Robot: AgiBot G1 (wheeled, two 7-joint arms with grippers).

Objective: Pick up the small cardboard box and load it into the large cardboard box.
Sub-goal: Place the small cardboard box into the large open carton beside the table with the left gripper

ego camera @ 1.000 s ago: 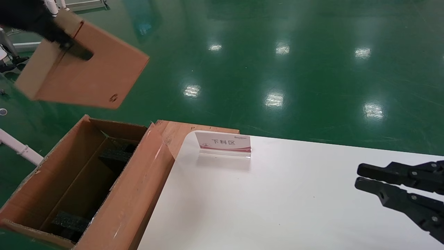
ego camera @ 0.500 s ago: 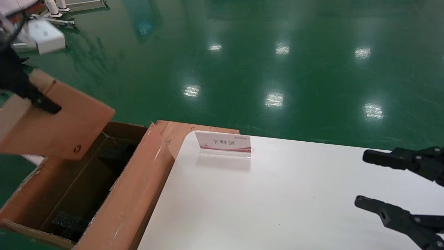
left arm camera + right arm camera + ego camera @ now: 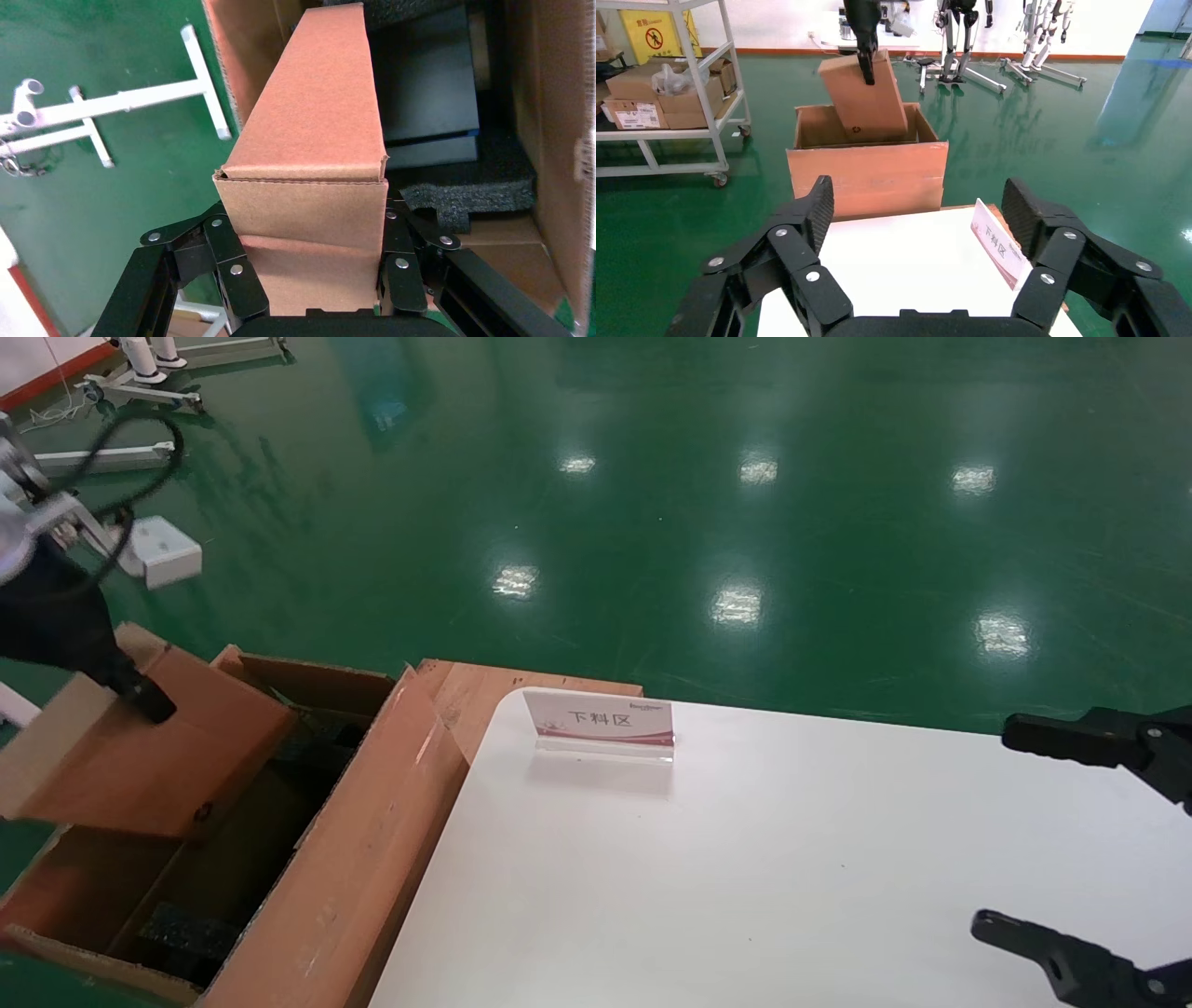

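Left wrist view: left end effector (image 3: 309,263) pinches the flat brown small cardboard box (image 3: 309,133); right end effector (image 3: 1052,836) spread.

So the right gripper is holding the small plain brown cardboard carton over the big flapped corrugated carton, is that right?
Not quite: the left gripper holds the small plain brown cardboard carton over the big flapped corrugated carton, as the head view shows. The right gripper is open over the white table.

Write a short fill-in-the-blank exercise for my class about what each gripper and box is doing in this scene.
1. The left gripper is shut on the ____ cardboard box.
2. That box hangs tilted over the ____ cardboard box.
3. The right gripper, above the white table, is ____.

Missing words: small; large; open
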